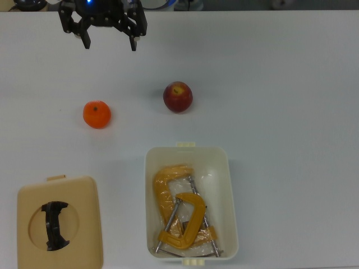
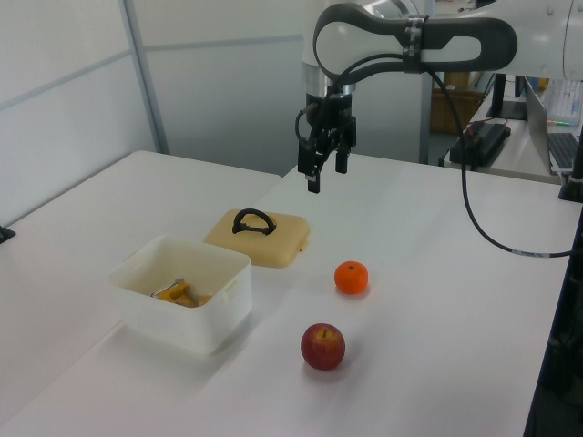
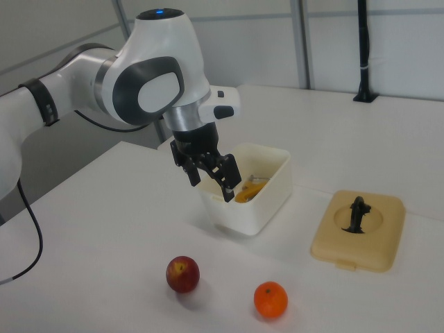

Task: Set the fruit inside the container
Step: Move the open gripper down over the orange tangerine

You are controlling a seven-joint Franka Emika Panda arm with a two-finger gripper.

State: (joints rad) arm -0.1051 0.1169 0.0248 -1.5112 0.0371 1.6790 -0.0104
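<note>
Top view: your gripper [image 1: 110,42] hangs spread and empty above the table [image 1: 280,84], well apart from both fruits.
You have one mandarin [image 1: 97,114] and one apple [image 1: 178,97] on the table, outside the one cream-white bin [image 1: 229,190], which holds two orange C-clamps [image 1: 178,213]. One tan lid [image 1: 61,224] lies beside it. No writing is readable.

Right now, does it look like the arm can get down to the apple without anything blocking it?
Probably yes. The end effector hangs open above bare table, and the apple sits alone in the open, apart from the mandarin and the bin. Nothing stands between them.
</note>
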